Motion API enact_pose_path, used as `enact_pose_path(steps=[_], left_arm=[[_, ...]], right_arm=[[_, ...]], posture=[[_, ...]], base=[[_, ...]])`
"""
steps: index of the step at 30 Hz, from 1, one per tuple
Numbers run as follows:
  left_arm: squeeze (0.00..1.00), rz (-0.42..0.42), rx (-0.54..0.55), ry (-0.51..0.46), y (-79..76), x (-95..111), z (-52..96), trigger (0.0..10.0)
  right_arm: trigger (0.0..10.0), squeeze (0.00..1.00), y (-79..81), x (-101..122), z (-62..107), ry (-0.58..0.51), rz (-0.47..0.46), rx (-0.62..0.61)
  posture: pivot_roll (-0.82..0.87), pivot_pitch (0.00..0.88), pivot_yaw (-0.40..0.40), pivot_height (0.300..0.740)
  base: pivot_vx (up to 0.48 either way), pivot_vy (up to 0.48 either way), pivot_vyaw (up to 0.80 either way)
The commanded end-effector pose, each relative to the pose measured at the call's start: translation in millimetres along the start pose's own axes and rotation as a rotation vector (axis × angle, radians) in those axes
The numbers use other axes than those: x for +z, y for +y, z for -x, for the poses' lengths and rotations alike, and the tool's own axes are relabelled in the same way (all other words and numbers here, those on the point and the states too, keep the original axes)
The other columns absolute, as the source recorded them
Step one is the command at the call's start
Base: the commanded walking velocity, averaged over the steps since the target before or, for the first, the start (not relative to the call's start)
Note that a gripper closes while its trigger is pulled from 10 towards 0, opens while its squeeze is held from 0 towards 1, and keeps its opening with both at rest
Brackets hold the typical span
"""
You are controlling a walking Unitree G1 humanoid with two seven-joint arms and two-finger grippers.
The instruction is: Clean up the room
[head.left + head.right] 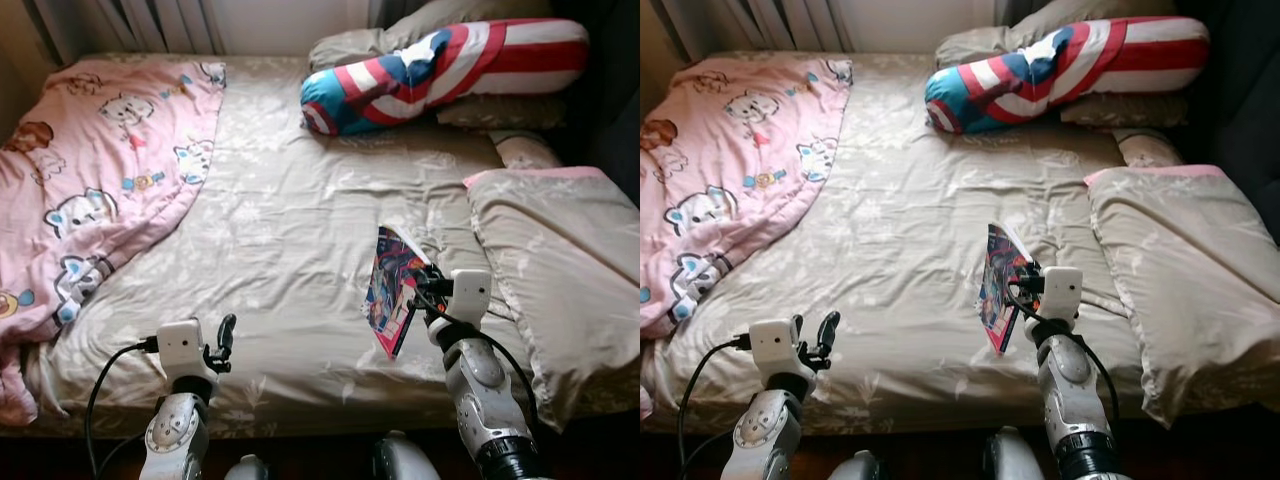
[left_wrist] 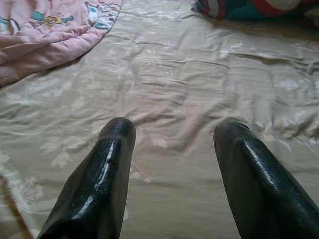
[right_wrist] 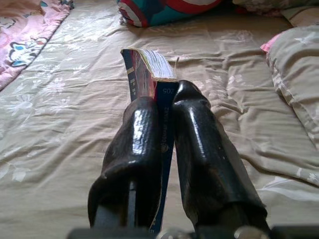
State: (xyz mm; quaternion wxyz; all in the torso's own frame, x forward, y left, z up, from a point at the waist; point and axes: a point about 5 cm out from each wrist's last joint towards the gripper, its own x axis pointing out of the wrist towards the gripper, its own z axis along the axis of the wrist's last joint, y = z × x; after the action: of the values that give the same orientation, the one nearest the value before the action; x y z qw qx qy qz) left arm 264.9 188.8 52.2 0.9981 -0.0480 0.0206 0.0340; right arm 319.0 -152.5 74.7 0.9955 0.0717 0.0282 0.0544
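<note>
Left eye view: the right tool (image 1: 428,283), lower right of centre in the frame, pinches a thin colourful book (image 1: 391,288) by one edge, holding it on its side just above the beige bed sheet (image 1: 290,210). The book hangs to the left of the tool, its bright cover facing left and its lower corner nearest the bottom of the frame. In the right wrist view, the two black fingers (image 3: 137,144) are pressed together on the book's blue cover, with the pale page edges showing beyond the fingertips.

The left tool (image 1: 224,340), in the lower left of the frame, hovers over the near edge of the bed, well apart from the book. The left wrist view shows its fingers (image 2: 107,174) spread with nothing between them, bare sheet beneath.

A pink cartoon-print blanket (image 1: 90,170) lies bunched over the left side of the bed, running from the upper left down to the lower left edge. A long cushion (image 1: 440,70) in red, white and blue stripes with a shield design lies across the upper right, against beige pillows (image 1: 380,40). A larger beige pillow (image 1: 560,270) with a pink edge occupies the right side of the frame, just beside the right tool.
</note>
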Motion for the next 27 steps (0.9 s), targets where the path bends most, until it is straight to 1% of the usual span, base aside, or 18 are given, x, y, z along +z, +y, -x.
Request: enact_pose_path(steps=[1,4,16,19,27], left_arm=[[0.0,-0.001,0.002,0.007,1.4,-0.8,2.0,10.0],[0.0,-0.001,0.003,0.007,1.6,-0.4,1.8,10.0],[0.0,-0.003,0.006,0.007,2.4,0.1,1.5,10.0],[0.0,-0.004,0.006,0.007,2.6,0.2,1.3,10.0],[0.0,-0.003,0.007,0.008,3.2,0.4,1.5,10.0]], right_arm=[[10.0,0.0,-1.8,5.8,-1.3,-0.038,-0.003,-0.012],[10.0,0.0,-2.2,7.4,-1.0,-0.056,-0.014,-0.014],[10.0,0.0,-2.5,5.4,-1.4,-0.04,-0.006,-0.02],[10.0,0.0,-2.0,5.4,-1.8,-0.039,0.003,-0.017],[10.0,0.0,-1.2,6.9,-1.1,-0.063,-0.002,-0.012]], posture=[[-0.01,0.16,0.005,0.661],[-0.01,0.16,0.006,0.661],[-0.01,0.16,0.007,0.661],[-0.01,0.16,0.008,0.64],[-0.01,0.162,0.009,0.64]], base=[[0.0,0.0,0.0],[0.0,0.0,0.0],[0.0,0.0,0.0],[0.0,0.0,0.0],[0.0,0.0,0.0]])
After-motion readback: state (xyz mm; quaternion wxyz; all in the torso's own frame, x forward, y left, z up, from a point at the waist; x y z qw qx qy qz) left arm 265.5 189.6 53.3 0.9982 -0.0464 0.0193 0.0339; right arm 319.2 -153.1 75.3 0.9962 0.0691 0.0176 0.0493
